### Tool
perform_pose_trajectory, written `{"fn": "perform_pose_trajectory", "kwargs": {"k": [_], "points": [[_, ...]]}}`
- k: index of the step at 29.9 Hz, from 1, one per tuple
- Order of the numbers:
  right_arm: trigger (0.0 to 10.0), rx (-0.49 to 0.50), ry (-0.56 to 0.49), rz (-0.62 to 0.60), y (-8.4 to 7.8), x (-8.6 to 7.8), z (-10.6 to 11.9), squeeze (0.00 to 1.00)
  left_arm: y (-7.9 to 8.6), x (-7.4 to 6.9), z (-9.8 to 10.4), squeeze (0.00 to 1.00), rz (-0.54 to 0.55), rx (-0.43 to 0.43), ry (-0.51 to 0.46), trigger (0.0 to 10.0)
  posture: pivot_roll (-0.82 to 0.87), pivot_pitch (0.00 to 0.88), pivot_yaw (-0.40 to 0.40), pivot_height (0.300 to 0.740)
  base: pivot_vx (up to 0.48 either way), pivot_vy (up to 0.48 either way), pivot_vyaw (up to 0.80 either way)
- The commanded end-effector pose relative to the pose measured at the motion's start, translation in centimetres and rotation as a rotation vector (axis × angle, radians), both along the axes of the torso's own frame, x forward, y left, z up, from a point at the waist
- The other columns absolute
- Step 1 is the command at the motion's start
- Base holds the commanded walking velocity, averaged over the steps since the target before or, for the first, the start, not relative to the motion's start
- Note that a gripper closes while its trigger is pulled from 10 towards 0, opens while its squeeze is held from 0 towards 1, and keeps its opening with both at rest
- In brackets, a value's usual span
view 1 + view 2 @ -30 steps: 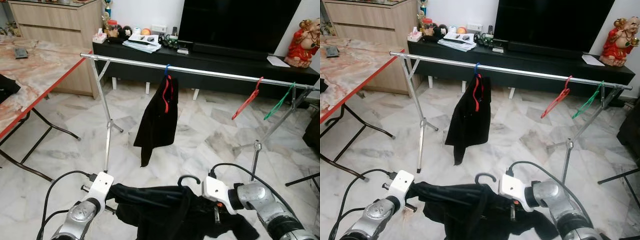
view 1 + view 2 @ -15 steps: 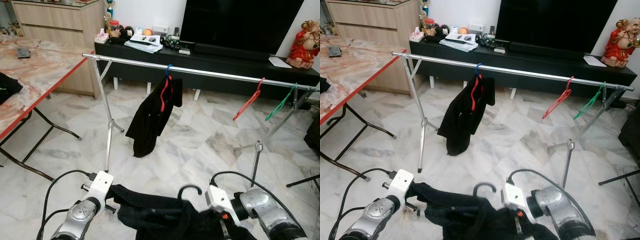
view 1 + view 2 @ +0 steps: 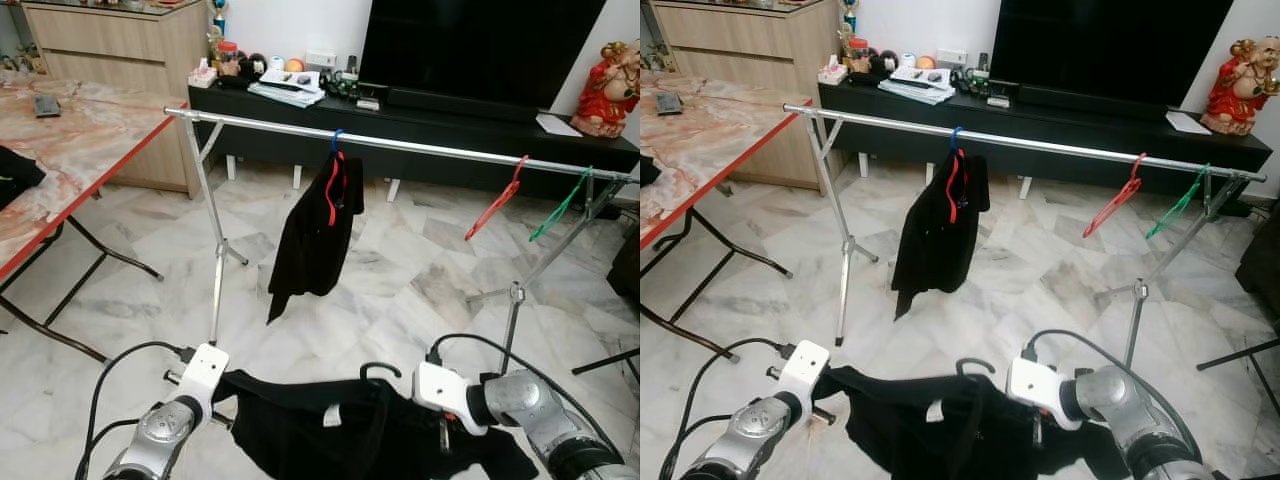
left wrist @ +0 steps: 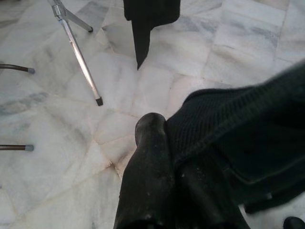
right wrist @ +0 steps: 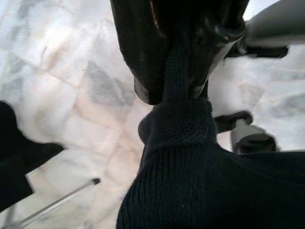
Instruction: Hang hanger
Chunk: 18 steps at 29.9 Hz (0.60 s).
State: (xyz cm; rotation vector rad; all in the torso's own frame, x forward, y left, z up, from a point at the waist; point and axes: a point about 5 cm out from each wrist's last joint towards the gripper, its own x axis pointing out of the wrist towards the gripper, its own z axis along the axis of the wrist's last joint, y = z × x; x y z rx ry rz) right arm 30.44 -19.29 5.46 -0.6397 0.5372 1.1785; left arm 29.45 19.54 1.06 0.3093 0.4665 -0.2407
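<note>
- Since a second ago, the black knitted garment on its black hanger has been spread wider between the two arms, and a small white label is now seen near its collar; the dark garment hung on the rail has swung back to hang nearly straight.
- The black knitted garment is held low in front of the robot, above the white marble floor, stretched between both grippers and sagging in the middle.
- The curved hook of the hanger is seen rising from the garment's upper edge, just beside the right gripper's white housing.
- The left gripper is clenched on one edge of the garment, ribbed cloth being pinched between its black fingers.
- The right gripper is closed on the other side, a fold of knit being squeezed between its fingers.
- The long silver clothes rail is seen farther ahead, well apart from the held garment, running across from the marble-topped table with a red edge toward the right.
- A dark garment on a red hanger with a blue hook is hung near the rail's middle.
- A bare red hanger and a bare green hanger are hung near the rail's right end.
- A black low cabinet is stood behind the rail.
</note>
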Motion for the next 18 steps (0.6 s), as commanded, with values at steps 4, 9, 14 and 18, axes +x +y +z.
{"fn": "perform_pose_trajectory", "kwargs": {"k": [4,9,14,18], "points": [[0.0,0.039,-0.045,-0.068,-0.4,0.6,0.5,0.0,-0.3,-0.1,-0.2,0.0,-0.035,0.019,0.02,0.0,0.09,0.024,-0.084,0.74,0.0,0.0,0.0],[0.0,0.023,-0.031,-0.076,-0.4,0.5,0.3,0.0,-0.3,-0.2,-0.2,0.0,-0.05,0.021,0.029,0.0,0.09,0.026,-0.087,0.74,0.0,0.0,0.0],[0.0,-0.091,0.0,-0.03,-0.5,-0.3,-1.1,0.0,0.0,0.1,0.2,0.0,-0.06,0.03,0.019,0.0,0.09,0.03,-0.09,0.74,0.0,0.0,0.0],[0.0,-0.165,0.072,0.003,-0.4,-1.4,-2.6,0.0,0.6,0.9,1.8,0.0,-0.071,0.047,-0.038,0.0,0.1,0.033,-0.091,0.74,0.0,0.0,0.0]]}}
